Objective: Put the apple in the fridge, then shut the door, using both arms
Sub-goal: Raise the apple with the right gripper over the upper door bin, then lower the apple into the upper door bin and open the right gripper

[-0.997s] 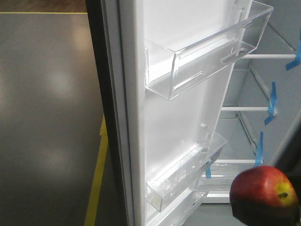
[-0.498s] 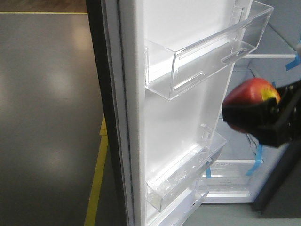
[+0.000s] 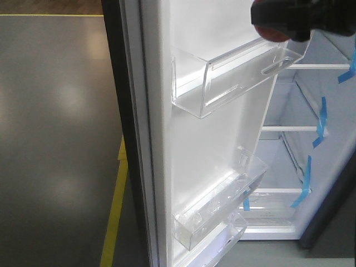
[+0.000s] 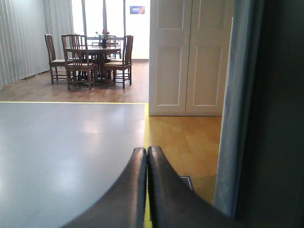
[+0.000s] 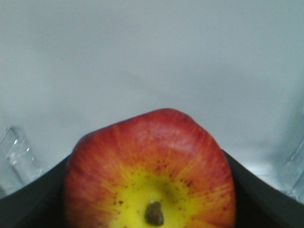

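Though red outside, apple (image 5: 151,161) yellow and speckled at its centre.

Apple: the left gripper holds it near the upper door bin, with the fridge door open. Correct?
No. The right gripper holds the apple near the upper door bin, as the right wrist view shows; the left gripper is shut on nothing. The fridge door is open.

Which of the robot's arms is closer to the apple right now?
Right. The right gripper is clamped on the apple; the left gripper, shut and empty, faces the grey floor, no apple in its view.
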### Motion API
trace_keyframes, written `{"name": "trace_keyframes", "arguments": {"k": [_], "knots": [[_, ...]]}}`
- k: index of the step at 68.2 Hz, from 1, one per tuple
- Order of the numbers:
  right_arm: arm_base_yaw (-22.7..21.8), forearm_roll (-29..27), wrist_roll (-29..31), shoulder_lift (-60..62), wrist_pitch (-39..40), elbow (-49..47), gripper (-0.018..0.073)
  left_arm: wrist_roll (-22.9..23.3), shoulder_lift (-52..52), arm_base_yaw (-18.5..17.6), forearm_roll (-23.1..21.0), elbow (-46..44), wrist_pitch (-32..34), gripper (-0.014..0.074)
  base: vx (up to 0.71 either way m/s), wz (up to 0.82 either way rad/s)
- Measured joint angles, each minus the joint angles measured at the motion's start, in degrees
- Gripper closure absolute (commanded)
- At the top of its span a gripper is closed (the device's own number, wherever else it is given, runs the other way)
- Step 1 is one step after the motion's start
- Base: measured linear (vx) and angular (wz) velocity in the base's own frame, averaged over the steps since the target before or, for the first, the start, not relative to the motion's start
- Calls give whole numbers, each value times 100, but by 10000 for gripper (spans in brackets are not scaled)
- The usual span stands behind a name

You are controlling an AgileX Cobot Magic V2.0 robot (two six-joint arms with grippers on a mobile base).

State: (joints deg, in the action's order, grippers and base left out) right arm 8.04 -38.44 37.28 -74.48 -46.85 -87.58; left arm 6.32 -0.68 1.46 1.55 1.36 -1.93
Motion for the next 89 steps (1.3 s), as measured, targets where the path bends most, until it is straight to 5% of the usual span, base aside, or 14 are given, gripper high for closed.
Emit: {"name": "trace_keyframes", "arguments": {"k": [28, 62, 89], "knots": [[0, -31, 0, -1069, 697, -753, 378, 0, 0, 0, 0, 0, 0, 602, 0, 0], [0, -25, -30, -1371, 628, -758, 30, 0, 0, 0, 0, 0, 0, 602, 0, 0], [0, -25, -238, -1371, 546, -760, -7, 0, 0, 0, 0, 0, 0, 602, 0, 0]]}}
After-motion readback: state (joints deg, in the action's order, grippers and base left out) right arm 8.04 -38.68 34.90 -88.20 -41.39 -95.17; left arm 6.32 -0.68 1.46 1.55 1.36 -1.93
